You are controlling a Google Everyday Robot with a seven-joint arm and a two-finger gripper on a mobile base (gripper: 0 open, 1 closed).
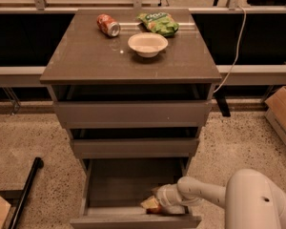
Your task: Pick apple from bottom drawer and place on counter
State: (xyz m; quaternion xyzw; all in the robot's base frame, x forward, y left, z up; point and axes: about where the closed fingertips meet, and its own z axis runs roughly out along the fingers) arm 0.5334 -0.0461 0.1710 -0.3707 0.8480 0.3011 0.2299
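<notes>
Down at the lower centre of the frame, the gripper [158,202] sits inside the open bottom drawer [119,187], right against the apple [150,205] by the front wall, though I cannot tell whether it has a hold.

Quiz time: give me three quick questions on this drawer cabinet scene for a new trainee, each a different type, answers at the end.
1. True or false: the small red-and-yellow apple sits on the glossy grey-brown counter.
2. Which drawer is the white robot gripper reaching into? A the top one, B the middle one, C the open bottom drawer.
3. How many things lie on the counter, and what are they?

Key: 1 false, it lies in the bottom drawer at the gripper. 2 C. 3 three: a red soda can, a crumpled green snack bag and a round white bowl.
</notes>
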